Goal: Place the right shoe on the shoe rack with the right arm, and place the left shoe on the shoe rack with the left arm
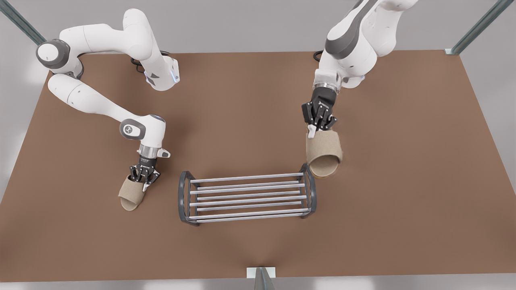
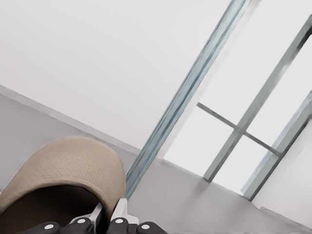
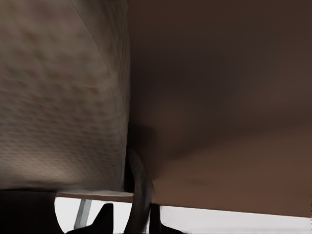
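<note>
Your left gripper (image 1: 142,182) pinched the left slipper (image 1: 131,197), and your right gripper (image 1: 319,128) the right slipper (image 1: 323,155) beside the rack (image 1: 246,188). Both slippers looked soft and light, so gripping the upper's rim suited them.

Soft, even light, mixed clarity

You get faint shadows under the shoe rack (image 1: 246,197) on the table (image 1: 403,201) in the front view; your left wrist view is bright and clear, while your right wrist view is dim, possibly blurred.

A brown table (image 1: 258,249) fills the scene, with grey metal frame posts (image 1: 477,28) at its corners.
</note>
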